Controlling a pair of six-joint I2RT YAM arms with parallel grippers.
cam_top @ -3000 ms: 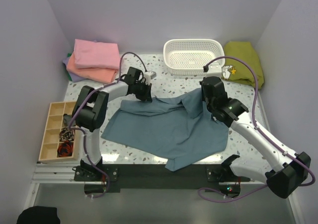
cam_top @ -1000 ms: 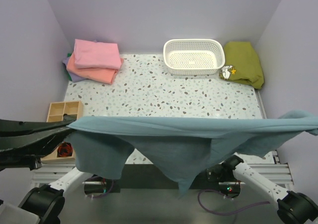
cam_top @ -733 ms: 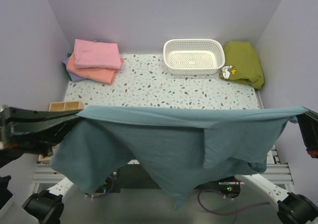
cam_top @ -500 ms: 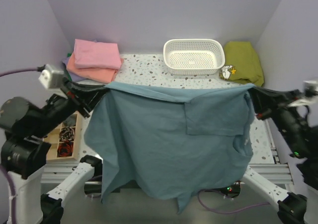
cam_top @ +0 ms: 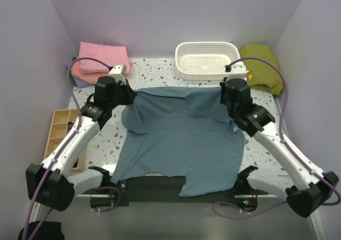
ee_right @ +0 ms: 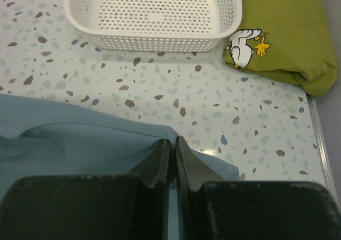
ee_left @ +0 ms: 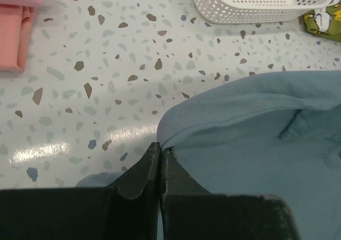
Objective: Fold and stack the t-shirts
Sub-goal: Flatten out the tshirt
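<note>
The blue shirt (cam_top: 181, 139) is held up by its far edge over the middle of the bench (cam_top: 160, 77), with its bottom hanging over the near edge. The left claw (ee_left: 160, 147) pinches its far left corner. The right claw (ee_right: 172, 142) pinches its far right corner.

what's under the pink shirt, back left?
A folded salmon-orange shirt lies directly beneath the pink shirt. A lavender edge peeks out lower. How many layers lie below is covered by the stack and the left arm.

The blue-grey t-shirt (cam_top: 181, 136) is held up by its far edge over mid-table, one sleeve seemingly folded over its far right, its near hem draped off the front edge; the pink t-shirt (cam_top: 104, 54) sits folded atop the salmon-orange t-shirt (ee_left: 13, 38) far left.
</note>
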